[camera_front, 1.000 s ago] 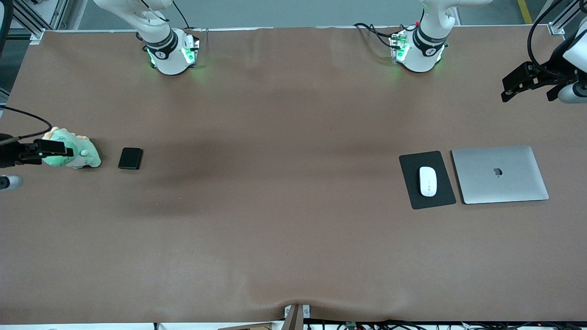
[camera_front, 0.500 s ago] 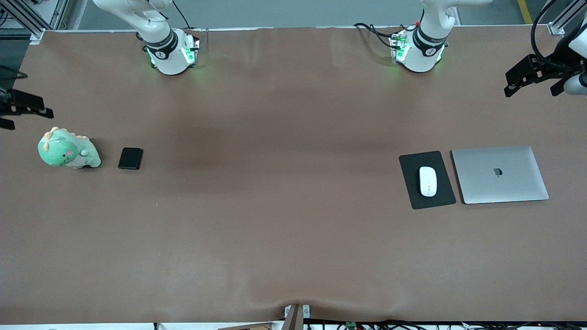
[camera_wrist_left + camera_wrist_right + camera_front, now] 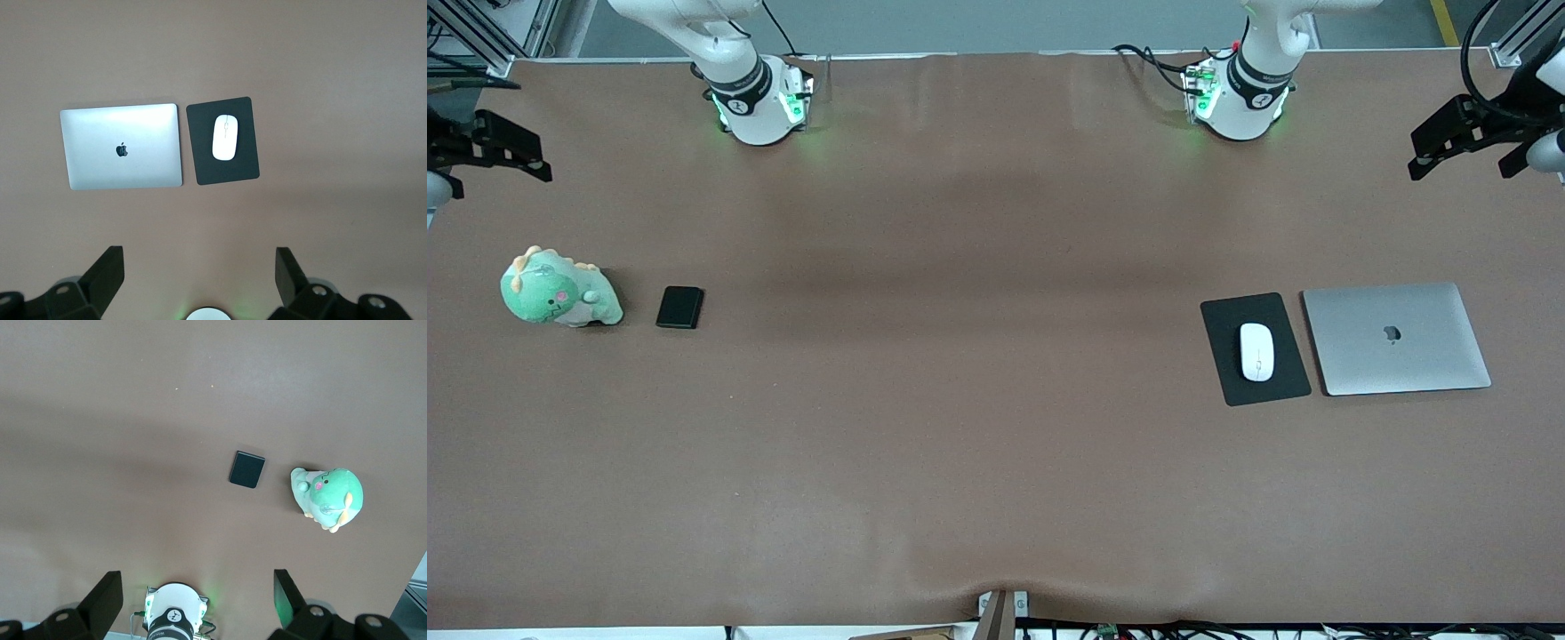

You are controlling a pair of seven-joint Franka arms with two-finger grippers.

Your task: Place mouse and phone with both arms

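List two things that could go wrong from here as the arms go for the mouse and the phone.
The phone lies close beside the plush dinosaur, so the right gripper, when it descends with open fingers, might knock the toy. The mouse is glossy and rounded on the mouse pad; the left gripper may let it slip or drag the pad along.

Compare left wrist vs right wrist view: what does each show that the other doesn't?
Left wrist only: the closed silver laptop, and beside it the black mouse pad with the white mouse on it, plus the open left gripper.
Right wrist only: the black phone, beside it the green plush dinosaur, the right arm's base, and the open right gripper.
Both: the bare brown table cover, seen from high above. Neither gripper holds anything.
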